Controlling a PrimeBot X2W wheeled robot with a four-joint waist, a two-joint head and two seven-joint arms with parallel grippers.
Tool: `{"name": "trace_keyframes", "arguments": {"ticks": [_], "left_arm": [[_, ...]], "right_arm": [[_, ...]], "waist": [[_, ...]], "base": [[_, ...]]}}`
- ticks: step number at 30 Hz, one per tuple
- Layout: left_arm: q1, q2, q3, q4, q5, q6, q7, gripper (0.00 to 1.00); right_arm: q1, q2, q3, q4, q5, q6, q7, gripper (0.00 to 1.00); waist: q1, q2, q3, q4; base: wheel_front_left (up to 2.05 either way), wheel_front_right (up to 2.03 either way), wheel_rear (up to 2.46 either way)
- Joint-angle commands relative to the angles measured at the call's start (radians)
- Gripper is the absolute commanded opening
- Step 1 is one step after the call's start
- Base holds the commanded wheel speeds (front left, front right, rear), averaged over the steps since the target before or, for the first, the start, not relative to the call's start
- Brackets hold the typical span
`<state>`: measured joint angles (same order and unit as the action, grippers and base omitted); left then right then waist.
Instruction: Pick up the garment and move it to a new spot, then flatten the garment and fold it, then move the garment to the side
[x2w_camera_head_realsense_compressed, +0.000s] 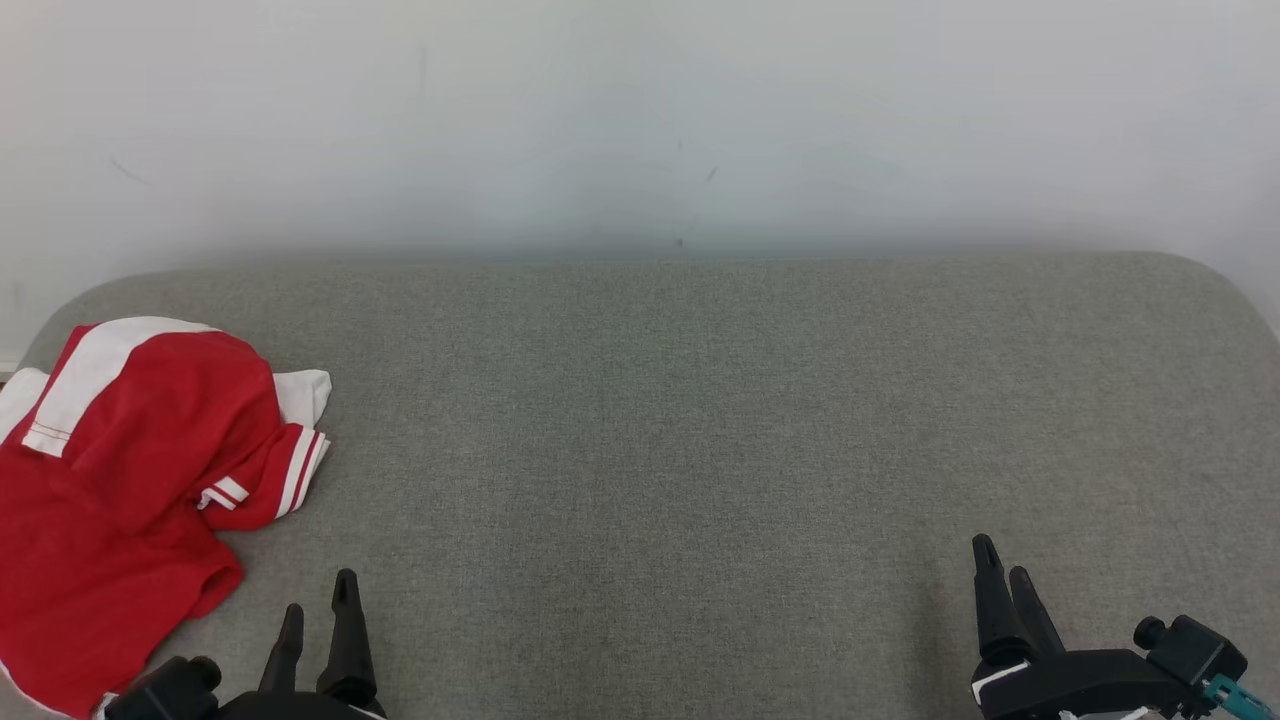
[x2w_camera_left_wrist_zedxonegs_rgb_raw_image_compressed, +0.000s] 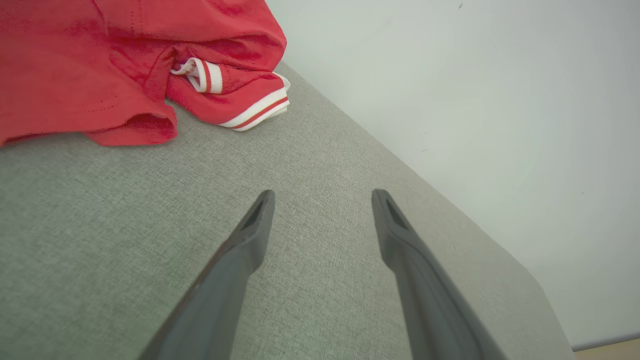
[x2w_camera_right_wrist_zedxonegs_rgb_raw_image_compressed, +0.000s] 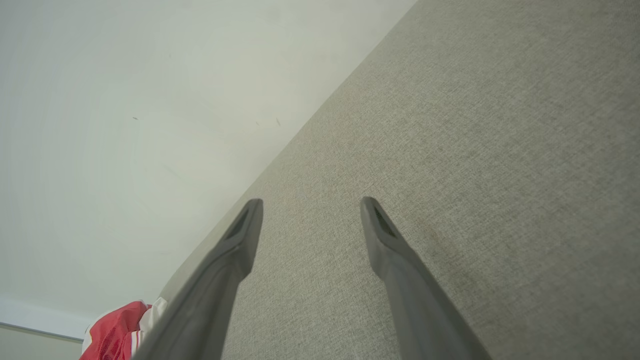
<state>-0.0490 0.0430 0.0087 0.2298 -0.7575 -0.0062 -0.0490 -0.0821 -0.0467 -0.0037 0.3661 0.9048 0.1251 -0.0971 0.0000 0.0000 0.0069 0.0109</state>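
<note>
Sprawling in a soft, rumpled heap at the tabletop's (x2w_camera_head_realsense_compressed: 700, 420) left edge, the garment (x2w_camera_head_realsense_compressed: 130, 480) is red knit with white sleeve panels and red-white striped cuffs, one hem curling over. The tabletop's a coarse grey weave with rounded corners, against a smooth pale wall (x2w_camera_head_realsense_compressed: 640, 120). Left pincer (x2w_camera_head_realsense_compressed: 319, 592), near the heap, stands spread and empty; right pincer (x2w_camera_head_realsense_compressed: 1001, 556), well apart, likewise.

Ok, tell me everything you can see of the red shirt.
The garment is a red, soft-looking jersey shirt with white sleeve panels and red-white striped cuffs. It lies crumpled in a heap at the left end of the grey fabric surface. Only the surface touches it; the open left gripper sits nearby, apart.
</note>
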Motion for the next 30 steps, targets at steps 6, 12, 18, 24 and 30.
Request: {"name": "trace_keyframes", "arguments": {"ticks": [6,12,18,24,30], "left_arm": [[-0.024,0.022,-0.031,-0.005,0.121,0.024,-0.032,1.0],[-0.023,0.034,-0.055,-0.003,0.204,0.042,-0.056,1.0],[-0.021,0.045,-0.075,-0.007,0.273,0.057,-0.076,1.0],[-0.024,0.062,-0.108,-0.015,0.332,0.051,-0.092,1.0],[-0.025,0.069,-0.13,-0.019,0.39,0.064,-0.11,1.0]], "right_arm": [[-0.022,-0.003,-0.003,-0.006,-0.115,0.006,-0.001,1.0],[-0.022,-0.003,-0.002,0.0,-0.192,0.006,-0.01,1.0],[-0.027,-0.004,0.001,0.011,-0.259,0.006,-0.017,1.0],[-0.028,-0.004,0.007,0.016,-0.317,0.007,-0.02,1.0],[-0.031,-0.004,0.015,0.018,-0.384,0.007,-0.014,1.0]], "waist": [[0.0,0.0,-0.001,0.002],[0.0,0.0,0.0,0.006],[0.0,0.0,0.001,0.006],[0.0,0.0,0.002,0.006],[0.0,0.0,0.007,0.007]], "base": [[0.0,0.0,0.0],[0.0,0.0,0.0],[0.0,0.0,0.0],[0.0,0.0,0.0],[0.0,0.0,0.0]]}}
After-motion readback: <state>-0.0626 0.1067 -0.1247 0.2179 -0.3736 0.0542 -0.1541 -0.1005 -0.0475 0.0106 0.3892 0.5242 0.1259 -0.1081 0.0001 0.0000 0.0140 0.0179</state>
